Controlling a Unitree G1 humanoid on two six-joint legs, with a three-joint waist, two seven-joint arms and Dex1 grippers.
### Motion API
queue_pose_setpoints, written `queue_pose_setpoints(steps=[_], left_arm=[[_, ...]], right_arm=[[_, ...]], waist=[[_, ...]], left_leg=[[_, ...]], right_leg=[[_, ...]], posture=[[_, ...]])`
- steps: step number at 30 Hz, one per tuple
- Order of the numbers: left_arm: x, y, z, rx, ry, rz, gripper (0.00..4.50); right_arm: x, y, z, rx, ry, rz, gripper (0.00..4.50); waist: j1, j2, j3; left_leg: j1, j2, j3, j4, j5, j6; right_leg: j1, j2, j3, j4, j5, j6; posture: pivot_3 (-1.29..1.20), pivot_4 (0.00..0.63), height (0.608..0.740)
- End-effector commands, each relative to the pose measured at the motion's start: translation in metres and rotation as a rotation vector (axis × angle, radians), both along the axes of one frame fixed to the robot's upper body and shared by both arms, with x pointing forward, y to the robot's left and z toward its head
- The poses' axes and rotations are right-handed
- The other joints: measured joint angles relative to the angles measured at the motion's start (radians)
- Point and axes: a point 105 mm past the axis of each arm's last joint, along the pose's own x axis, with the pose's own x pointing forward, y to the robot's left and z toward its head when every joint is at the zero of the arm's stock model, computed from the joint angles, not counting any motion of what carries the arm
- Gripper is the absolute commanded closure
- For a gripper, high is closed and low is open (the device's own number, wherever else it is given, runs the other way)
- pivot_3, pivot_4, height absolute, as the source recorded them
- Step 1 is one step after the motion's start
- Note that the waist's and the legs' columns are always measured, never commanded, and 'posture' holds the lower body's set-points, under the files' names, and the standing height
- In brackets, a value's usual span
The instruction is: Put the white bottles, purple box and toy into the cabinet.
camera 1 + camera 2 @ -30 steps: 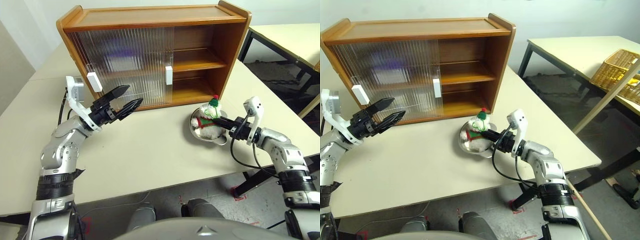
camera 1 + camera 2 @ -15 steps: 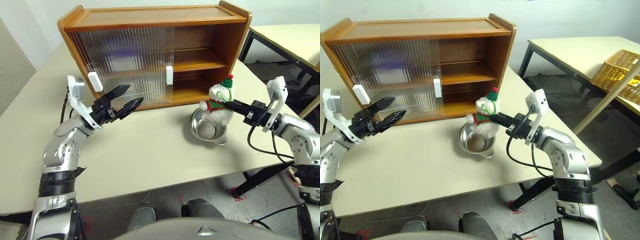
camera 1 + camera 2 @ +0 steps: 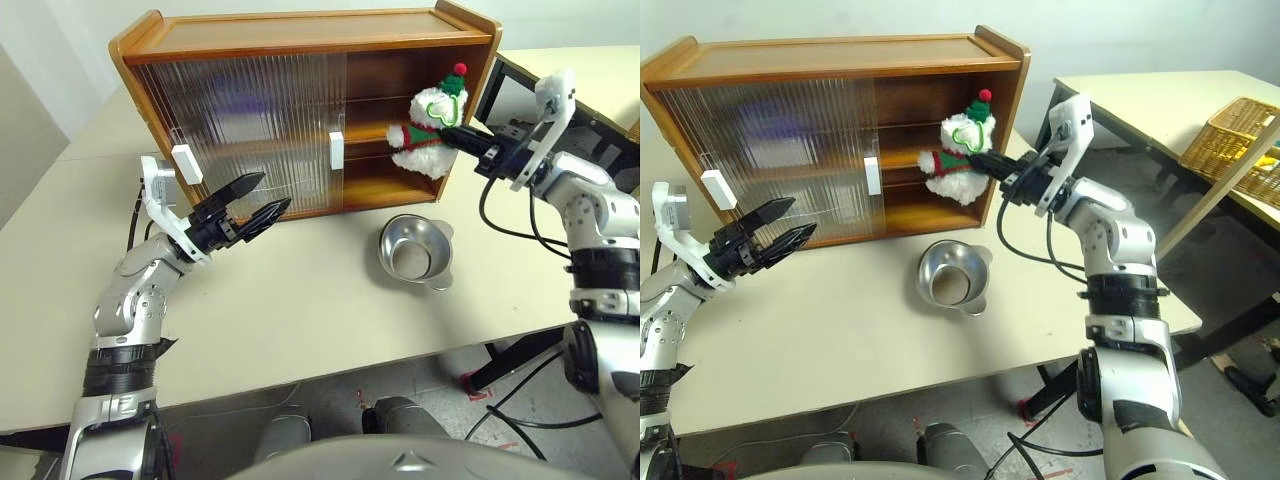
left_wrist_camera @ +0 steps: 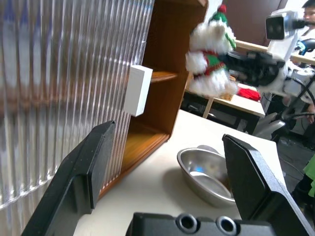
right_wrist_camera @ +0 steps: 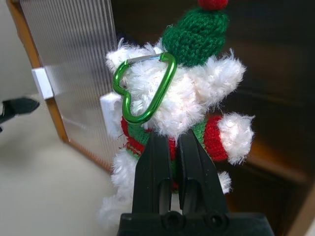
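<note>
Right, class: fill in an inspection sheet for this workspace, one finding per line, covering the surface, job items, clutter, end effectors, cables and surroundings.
Surface: pale table, bare apart from the items below.
Job items: toy held in the air before the open right side of the cabinet; doors slid across the cabinet's left part. Bottles and purple box: blurred purple and white shapes seen through the ribbed doors.
Clutter: steel bowl, empty, on the table in front of the cabinet.
End effectors: right end effector shut on the toy; left end effector open, empty, near the lower door.
Cables: black cables looping under the right forearm.
Surroundings: second table and a wicker basket on the right.
</note>
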Motion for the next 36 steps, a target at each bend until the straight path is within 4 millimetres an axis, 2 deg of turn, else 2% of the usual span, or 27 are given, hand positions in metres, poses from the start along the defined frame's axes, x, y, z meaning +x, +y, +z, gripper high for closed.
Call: queue_pose_setpoints(steps=[1, 8, 13, 21, 28, 36], left_arm=[[-0.003, 0.001, 0.001, 0.012, -0.013, 0.013, 0.0], [-0.004, 0.002, 0.001, 0.011, -0.013, 0.023, 0.0], [-0.005, 0.002, 0.001, 0.008, -0.011, 0.026, 0.0], [-0.005, 0.0, 0.002, 0.004, -0.015, 0.029, 0.0], [-0.007, 0.001, 0.003, 0.004, -0.019, 0.035, 0.0], [-0.009, 0.001, 0.003, 0.001, -0.019, 0.041, 0.0]], right_arm=[[0.015, 0.006, 0.003, -0.02, -0.023, -0.01, 4.49], [0.036, 0.018, 0.014, -0.021, -0.06, -0.027, 4.49], [0.047, 0.028, 0.019, -0.021, -0.074, -0.048, 4.49], [0.064, 0.037, 0.013, -0.053, -0.037, -0.135, 4.49], [0.079, 0.038, 0.0, -0.132, 0.037, -0.276, 4.49], [0.084, 0.049, 0.005, -0.155, 0.016, -0.328, 4.49]], waist=[[0.004, 0.0, 0.0], [0.012, 0.0, 0.0], [0.014, 0.0, 0.0], [0.017, 0.0, 0.0], [0.022, 0.001, 0.0], [0.024, 0.001, 0.0]], left_leg=[[0.0, 0.0, 0.0, 0.0, 0.0, 0.0], [0.0, 0.001, -0.004, -0.001, 0.0, 0.001], [-0.001, 0.003, -0.004, -0.002, 0.0, 0.001], [-0.001, 0.008, -0.004, -0.006, 0.0, 0.001], [-0.001, 0.011, -0.003, -0.009, 0.0, 0.001], [0.001, 0.014, -0.002, -0.012, 0.0, 0.001]], right_leg=[[0.0, 0.0, 0.0, 0.0, 0.0, 0.0], [-0.001, -0.001, 0.001, 0.0, 0.002, -0.002], [-0.003, -0.001, 0.001, 0.0, 0.007, -0.012], [-0.005, -0.001, 0.001, 0.0, 0.007, -0.014], [-0.006, -0.001, 0.0, 0.0, 0.008, -0.014], [-0.006, -0.001, -0.001, 0.0, 0.007, -0.016]], posture=[[-0.07, 0.0, 0.74], [-0.05, 0.0, 0.74], [-0.05, 0.0, 0.74], [-0.04, 0.002, 0.74], [-0.03, 0.005, 0.74], [-0.02, 0.005, 0.74]])
